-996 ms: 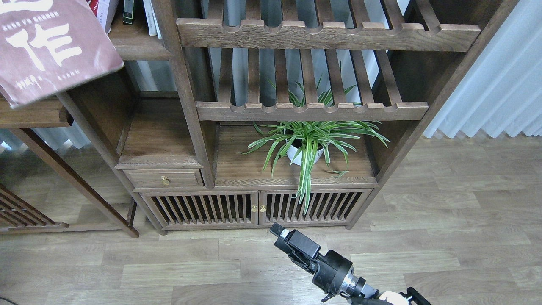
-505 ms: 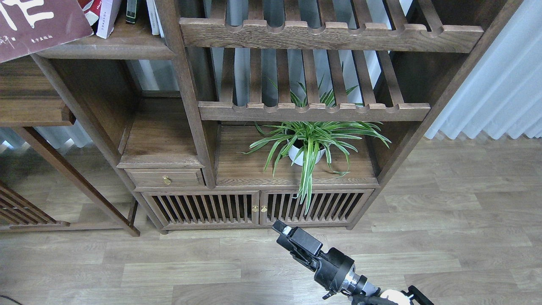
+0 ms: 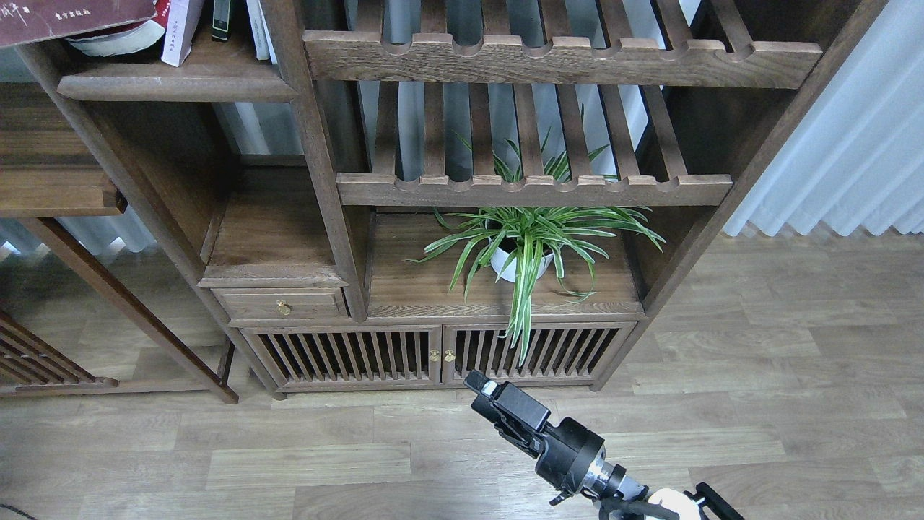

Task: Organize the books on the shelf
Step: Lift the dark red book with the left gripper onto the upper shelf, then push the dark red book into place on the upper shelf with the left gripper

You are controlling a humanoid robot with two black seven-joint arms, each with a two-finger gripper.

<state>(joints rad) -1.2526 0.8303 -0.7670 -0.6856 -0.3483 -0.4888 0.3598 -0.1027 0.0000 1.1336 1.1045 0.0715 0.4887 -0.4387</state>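
Note:
The dark maroon book [image 3: 72, 16] shows only as its lower edge at the top left corner, over the left end of the shelf [image 3: 180, 85]. A pale bundle of pages [image 3: 108, 40] shows just under it. A sliver of the red book [image 3: 157, 7] and the pale white-lavender book [image 3: 177, 32] stand leaning on the shelf beside it. What holds the maroon book is out of view. My right gripper [image 3: 478, 383] hangs low over the floor in front of the cabinet doors, holding nothing; its fingers cannot be told apart. My left gripper is out of view.
A thin dark-green-spined book [image 3: 220, 18] and a white book [image 3: 256, 29] stand at the shelf's right end against a post. Slatted racks [image 3: 534, 191] fill the middle. A potted spider plant [image 3: 523, 253] sits under them. A small drawer [image 3: 281, 305] is at lower left.
The maroon book has moved up and to the left, from covering the top left corner to a thin strip at the frame's top edge. The right arm has hardly moved.

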